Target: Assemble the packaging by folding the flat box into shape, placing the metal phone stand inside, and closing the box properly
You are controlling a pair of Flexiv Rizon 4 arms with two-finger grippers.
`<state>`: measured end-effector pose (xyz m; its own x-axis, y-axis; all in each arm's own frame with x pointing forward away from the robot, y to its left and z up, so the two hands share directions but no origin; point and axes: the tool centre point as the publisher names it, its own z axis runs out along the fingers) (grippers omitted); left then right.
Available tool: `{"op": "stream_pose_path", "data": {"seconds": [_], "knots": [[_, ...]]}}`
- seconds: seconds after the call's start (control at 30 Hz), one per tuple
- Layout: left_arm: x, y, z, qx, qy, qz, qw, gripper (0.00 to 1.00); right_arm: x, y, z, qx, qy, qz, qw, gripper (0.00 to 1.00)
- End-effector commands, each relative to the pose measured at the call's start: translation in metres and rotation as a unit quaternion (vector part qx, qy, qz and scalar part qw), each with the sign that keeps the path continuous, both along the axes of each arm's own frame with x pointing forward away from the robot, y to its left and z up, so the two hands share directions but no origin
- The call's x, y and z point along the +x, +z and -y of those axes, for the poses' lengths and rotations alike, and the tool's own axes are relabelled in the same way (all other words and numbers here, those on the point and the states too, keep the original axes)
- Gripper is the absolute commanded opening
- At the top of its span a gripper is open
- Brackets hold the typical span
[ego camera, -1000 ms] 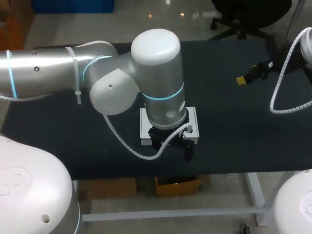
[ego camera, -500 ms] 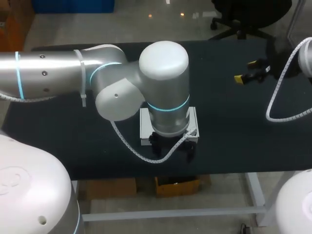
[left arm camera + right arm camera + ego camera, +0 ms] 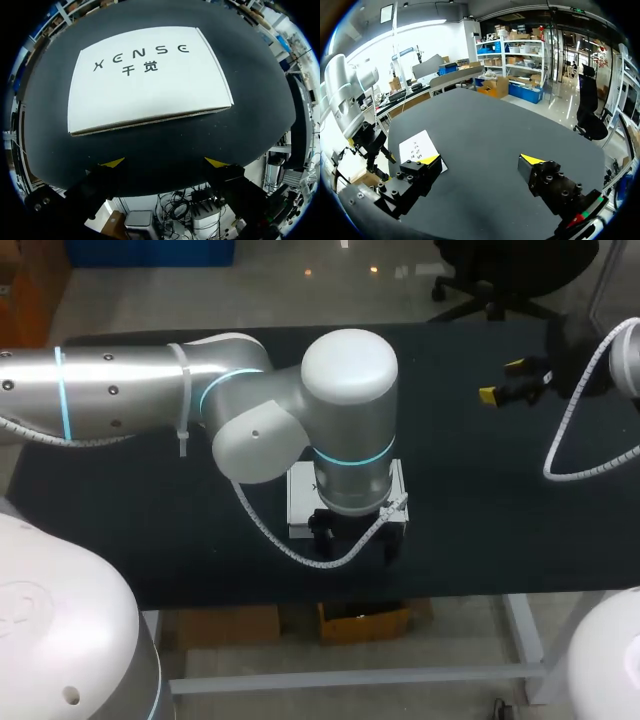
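A white box with dark print on its top lies flat near the table's front edge, mostly hidden in the head view by my left arm's wrist. My left gripper hangs at the box's near edge. In the left wrist view the box lies just ahead of the open left gripper, nothing between its fingers. My right gripper hovers open and empty over the table's far right. From the right wrist view, the box shows beyond the open right gripper. No metal phone stand is in view.
The black table is bare on both sides of the box. Its front edge runs a little nearer me than my left gripper's fingers. A white spiral cable hangs from my right arm above the table's right side.
My left arm has swung to the right over the box, its gripper shifting slightly right along the box's near edge. The right gripper has drifted a little towards the back. Both stay open.
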<state>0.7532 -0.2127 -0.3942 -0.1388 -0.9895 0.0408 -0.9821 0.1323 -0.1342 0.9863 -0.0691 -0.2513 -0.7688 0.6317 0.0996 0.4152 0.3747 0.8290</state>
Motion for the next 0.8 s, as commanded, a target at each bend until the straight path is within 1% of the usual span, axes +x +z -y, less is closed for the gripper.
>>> {"op": "stream_pose_path", "data": {"seconds": [0.03, 0.2, 0.6, 0.8], "knots": [[0.007, -0.002, 0.005, 0.009, 0.006, -0.001, 1.000, 1.00, -0.001, 0.000, 0.002, 0.003, 0.003, 0.001, 1.000, 1.00], [0.015, -0.003, 0.005, 0.019, 0.020, 0.003, 1.000, 1.00, -0.001, 0.000, 0.002, 0.003, 0.003, 0.001, 1.000, 1.00], [0.034, -0.005, 0.004, 0.015, 0.030, 0.000, 0.999, 1.00, -0.001, 0.000, 0.002, 0.003, 0.003, 0.001, 1.000, 1.00], [0.047, -0.007, 0.001, 0.019, 0.042, -0.002, 0.999, 1.00, -0.001, 0.000, 0.002, 0.003, 0.003, 0.001, 1.000, 1.00]]}}
